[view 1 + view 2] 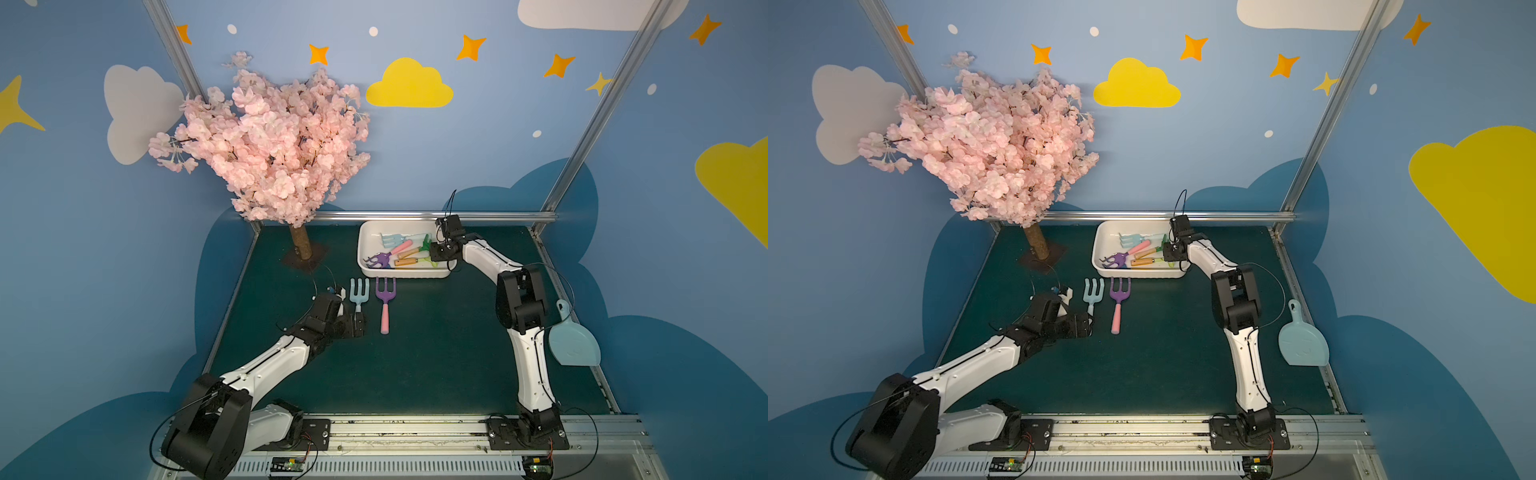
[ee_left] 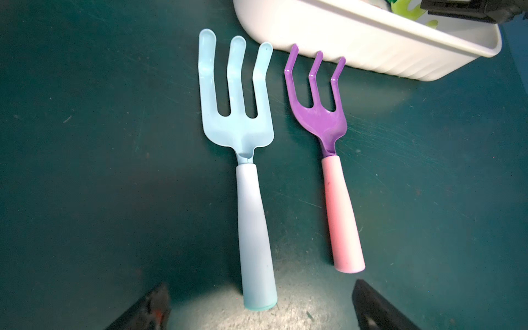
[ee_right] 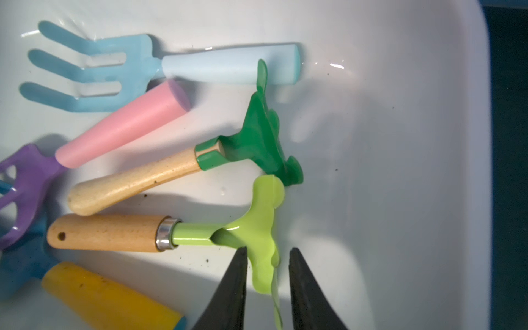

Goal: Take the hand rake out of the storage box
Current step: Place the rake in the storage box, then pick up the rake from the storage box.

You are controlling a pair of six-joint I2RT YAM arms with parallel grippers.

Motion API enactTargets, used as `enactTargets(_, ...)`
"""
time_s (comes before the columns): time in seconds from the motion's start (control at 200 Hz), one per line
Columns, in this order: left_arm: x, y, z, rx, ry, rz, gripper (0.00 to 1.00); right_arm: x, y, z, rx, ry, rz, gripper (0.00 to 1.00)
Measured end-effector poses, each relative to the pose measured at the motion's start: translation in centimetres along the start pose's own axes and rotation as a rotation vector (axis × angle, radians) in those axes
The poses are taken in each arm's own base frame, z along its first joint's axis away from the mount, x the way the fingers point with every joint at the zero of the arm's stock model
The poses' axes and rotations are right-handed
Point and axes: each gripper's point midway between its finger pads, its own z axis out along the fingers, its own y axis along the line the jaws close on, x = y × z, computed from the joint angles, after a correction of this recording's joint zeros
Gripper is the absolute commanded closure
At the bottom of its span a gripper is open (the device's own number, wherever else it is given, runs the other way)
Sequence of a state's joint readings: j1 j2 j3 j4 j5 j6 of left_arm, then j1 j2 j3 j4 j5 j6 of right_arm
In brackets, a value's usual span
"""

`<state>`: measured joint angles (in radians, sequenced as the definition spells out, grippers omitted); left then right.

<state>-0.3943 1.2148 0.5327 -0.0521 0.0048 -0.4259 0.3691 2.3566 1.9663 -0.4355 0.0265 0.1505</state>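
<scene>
The white storage box (image 1: 403, 273) (image 1: 1138, 272) stands at the back of the mat and holds several hand rakes. My right gripper (image 3: 267, 250) (image 1: 436, 253) reaches into its right end. The jaws stand narrowly open astride the head of the lime-green hand rake (image 3: 263, 217) with a wooden handle; a slim gap shows beside one finger. A dark green rake (image 3: 257, 137) lies just beyond. Out on the mat lie a pale blue rake (image 2: 245, 143) (image 1: 358, 295) and a purple, pink-handled rake (image 2: 323, 123) (image 1: 385, 303). My left gripper (image 2: 260, 311) (image 1: 357, 324) hangs wide open at the pale blue handle's end.
A pink blossom tree (image 1: 270, 145) stands at the back left, its trunk (image 1: 301, 245) left of the box. A pale blue dustpan (image 1: 573, 340) lies by the right edge, beside my right arm. Metal rails border the mat.
</scene>
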Motion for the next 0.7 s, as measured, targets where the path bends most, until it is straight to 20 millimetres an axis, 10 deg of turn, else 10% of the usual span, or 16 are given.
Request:
enactTargets(0.225, -0.2, -0.1, -0.4, 0.004, -0.007, 0.0, 0.0, -0.7, 0.0, 0.6, 0.005, -0.011, -0.015, 1.0)
enactTargets(0.701, -2.0, -1.1, -1.8, 0.028, -0.05, -0.001, 0.0, -0.6, -0.2, -0.1, 0.013, -0.009, -0.056, 1.0)
